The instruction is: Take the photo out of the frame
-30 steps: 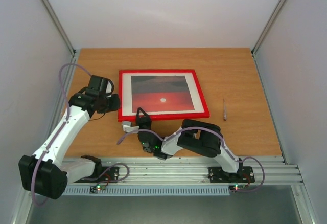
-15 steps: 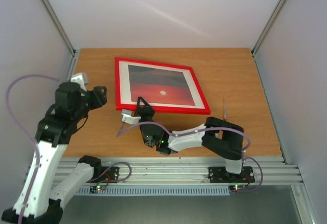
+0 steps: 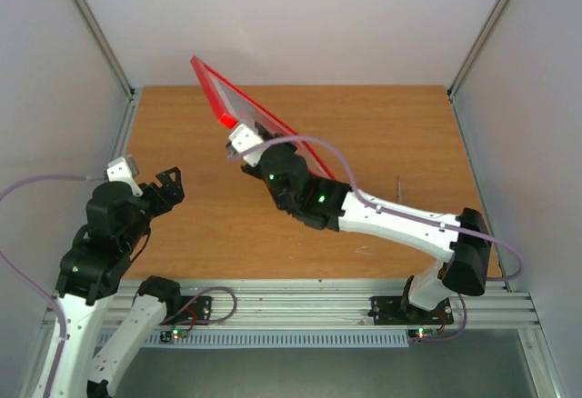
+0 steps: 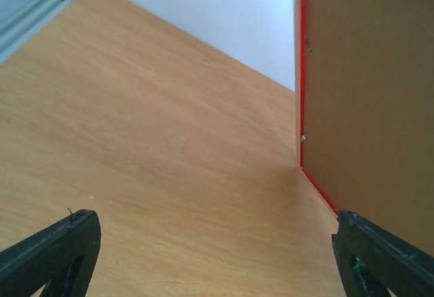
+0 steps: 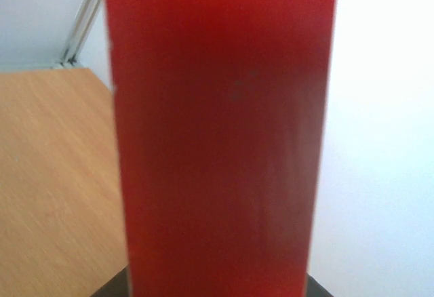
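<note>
The red frame (image 3: 216, 96) is off the table and tilted up steeply, almost edge-on in the top view. My right gripper (image 3: 250, 139) is shut on its red border. That border (image 5: 220, 141) fills the right wrist view between the dark jaws of the right gripper (image 5: 217, 290). The left wrist view shows the frame's brown back (image 4: 369, 93) with a red rim, standing ahead to the right. My left gripper (image 3: 165, 184) hangs open over the table's left side, apart from the frame, with nothing between its black fingers (image 4: 54, 249). The photo is hidden.
A thin dark pen-like tool (image 3: 398, 184) lies on the wooden table (image 3: 409, 125) at the right. White walls with metal posts close in the back and sides. The right arm stretches diagonally across the middle of the table.
The frame went from lying flat to steeply tilted, raised by my right gripper. My left gripper opened and drew back to the left, away from the frame's left edge.
</note>
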Robot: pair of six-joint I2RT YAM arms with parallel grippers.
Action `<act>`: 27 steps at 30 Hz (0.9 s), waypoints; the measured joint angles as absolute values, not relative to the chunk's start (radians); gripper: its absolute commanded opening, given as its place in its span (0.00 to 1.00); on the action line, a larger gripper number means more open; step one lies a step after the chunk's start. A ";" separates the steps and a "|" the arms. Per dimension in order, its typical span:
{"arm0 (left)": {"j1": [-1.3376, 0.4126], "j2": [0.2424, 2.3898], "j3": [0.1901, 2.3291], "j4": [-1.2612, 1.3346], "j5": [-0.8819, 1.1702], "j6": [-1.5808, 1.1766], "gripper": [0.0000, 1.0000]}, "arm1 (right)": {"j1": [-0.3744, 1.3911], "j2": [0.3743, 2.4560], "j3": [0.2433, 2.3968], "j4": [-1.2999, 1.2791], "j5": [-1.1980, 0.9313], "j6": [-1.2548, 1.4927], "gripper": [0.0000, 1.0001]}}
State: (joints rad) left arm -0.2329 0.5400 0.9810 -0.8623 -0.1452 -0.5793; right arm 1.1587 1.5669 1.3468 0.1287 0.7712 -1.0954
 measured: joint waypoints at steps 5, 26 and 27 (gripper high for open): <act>-0.231 0.536 0.923 -0.836 -0.112 -0.609 0.96 | 1.063 1.545 1.529 -0.139 0.667 -0.844 0.02; -0.230 0.666 0.751 -0.728 0.064 -0.684 0.99 | 0.529 1.497 1.549 -0.387 0.131 0.202 0.01; -0.230 0.669 0.747 -0.728 0.064 -0.684 1.00 | 0.512 1.487 1.510 -0.365 0.104 0.234 0.01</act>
